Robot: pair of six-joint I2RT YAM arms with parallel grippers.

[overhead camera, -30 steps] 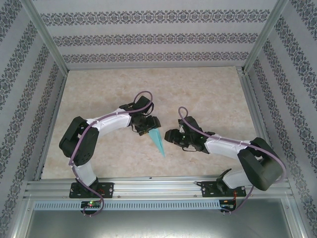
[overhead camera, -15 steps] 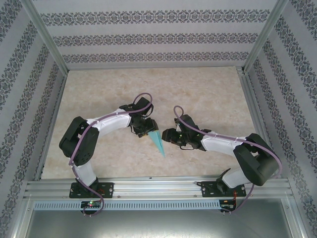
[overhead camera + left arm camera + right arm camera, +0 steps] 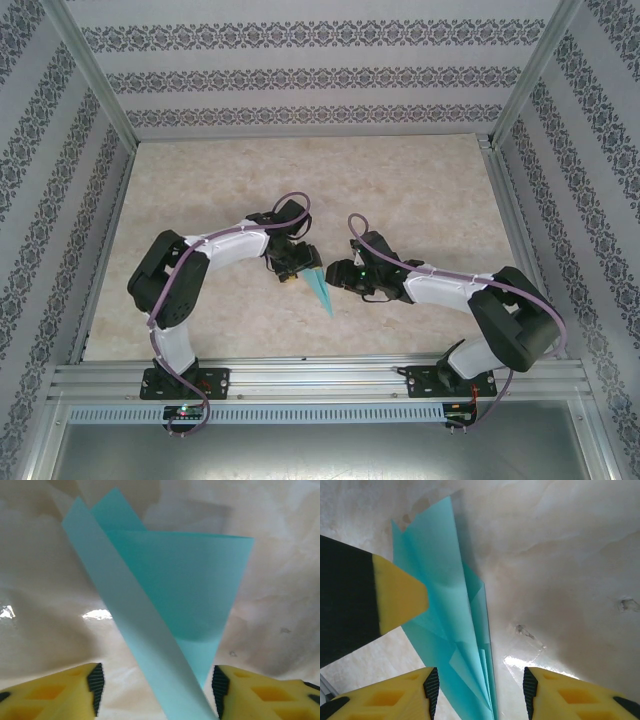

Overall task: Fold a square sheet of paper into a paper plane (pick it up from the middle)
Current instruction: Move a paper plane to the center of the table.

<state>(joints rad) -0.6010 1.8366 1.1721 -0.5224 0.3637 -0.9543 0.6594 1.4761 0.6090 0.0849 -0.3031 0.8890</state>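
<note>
The square sheet of paper is folded into a narrow teal paper plane [image 3: 321, 289] lying on the table between the two arms, with its point toward the near edge. My left gripper [image 3: 291, 268] is open at its wide end. In the left wrist view the raised folded flaps [image 3: 170, 600] stand between my left gripper's [image 3: 156, 692] yellow fingers, clear of the left pad and close to the right one. My right gripper [image 3: 338, 276] is open on the plane's other side. The plane's layered folds [image 3: 455, 630] run between my right gripper's [image 3: 477, 692] pads.
The beige marble-patterned tabletop [image 3: 420, 190] spreads wide behind and to both sides. Patterned walls and a metal frame [image 3: 300, 375] enclose it. A yellow fingertip of the left gripper [image 3: 400, 597] shows in the right wrist view, pressed near the plane's left flap.
My right arm has moved left until its gripper reaches the plane. My left gripper has shifted slightly toward the near edge, over the plane's wide end. The plane has stayed almost in place.
</note>
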